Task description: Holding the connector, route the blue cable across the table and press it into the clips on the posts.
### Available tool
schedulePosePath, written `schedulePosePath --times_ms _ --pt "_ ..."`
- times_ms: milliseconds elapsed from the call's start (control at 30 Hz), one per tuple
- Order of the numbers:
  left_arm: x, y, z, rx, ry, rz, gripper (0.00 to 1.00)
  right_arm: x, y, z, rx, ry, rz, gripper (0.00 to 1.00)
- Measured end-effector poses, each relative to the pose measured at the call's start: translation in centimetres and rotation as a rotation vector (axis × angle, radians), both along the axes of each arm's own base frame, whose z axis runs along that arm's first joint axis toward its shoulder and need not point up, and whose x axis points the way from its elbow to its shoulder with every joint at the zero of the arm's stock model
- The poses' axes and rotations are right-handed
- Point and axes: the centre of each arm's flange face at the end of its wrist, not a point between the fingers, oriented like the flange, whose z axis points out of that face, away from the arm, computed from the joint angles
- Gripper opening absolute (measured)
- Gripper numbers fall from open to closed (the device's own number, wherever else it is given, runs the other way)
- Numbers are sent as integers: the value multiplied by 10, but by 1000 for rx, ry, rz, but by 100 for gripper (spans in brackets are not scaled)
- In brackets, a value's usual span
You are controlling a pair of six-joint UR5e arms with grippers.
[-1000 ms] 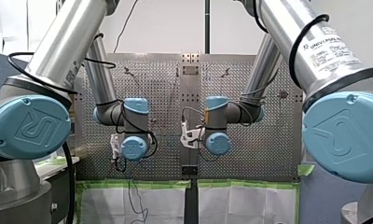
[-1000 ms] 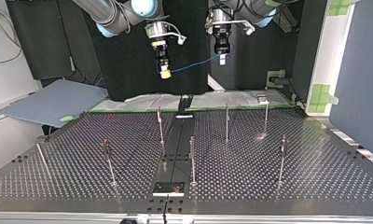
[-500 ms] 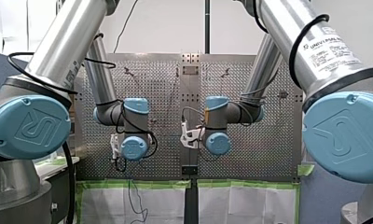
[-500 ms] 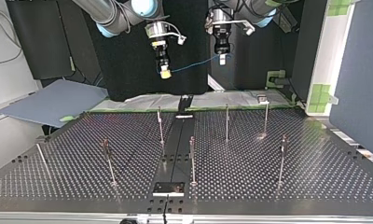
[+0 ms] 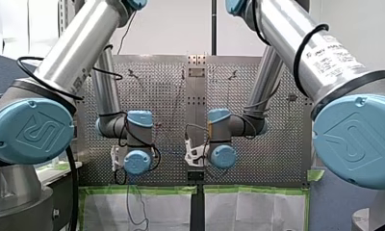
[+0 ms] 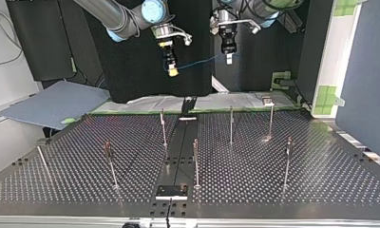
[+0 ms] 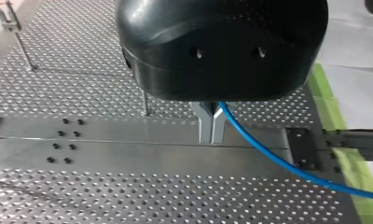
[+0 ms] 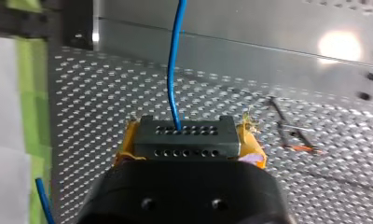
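Observation:
In the right wrist view my right gripper (image 8: 184, 142) is shut on a black connector (image 8: 184, 132), gripped between its yellow pads (image 8: 250, 140). The blue cable (image 8: 175, 70) leaves the connector and runs ahead over the table. In the left wrist view my left gripper (image 7: 211, 136) has its metal fingers shut on the blue cable (image 7: 287, 165), which trails off to one side. In the top view both grippers hang high behind the table, my right gripper (image 6: 173, 72) at the left and my left gripper (image 6: 229, 59) at the right. The cable (image 6: 200, 61) spans between them.
Several thin posts with clips stand on the perforated table (image 6: 321, 185), among them one post (image 6: 163, 128), a second post (image 6: 231, 124) and a third post (image 6: 195, 161). A plain metal strip (image 6: 178, 156) runs down the table's middle. Green-taped white sheets (image 5: 248, 207) lie at the table's edge.
In the top view my right gripper has swung toward the right and tilted, and my left gripper has risen slightly. The cable span between them is shorter. Both grips are unchanged.

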Motion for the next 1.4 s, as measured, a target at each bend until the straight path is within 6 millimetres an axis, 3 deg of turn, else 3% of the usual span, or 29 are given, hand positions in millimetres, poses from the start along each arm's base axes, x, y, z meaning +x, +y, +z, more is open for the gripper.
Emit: schedulePosePath --times_ms 1167,1400 --pt "-1 1 -6 9 12 1 0 -2 2 -4 21 22 1 0" --pt "-1 7 2 12 12 12 0 12 10 19 7 4 48 0"
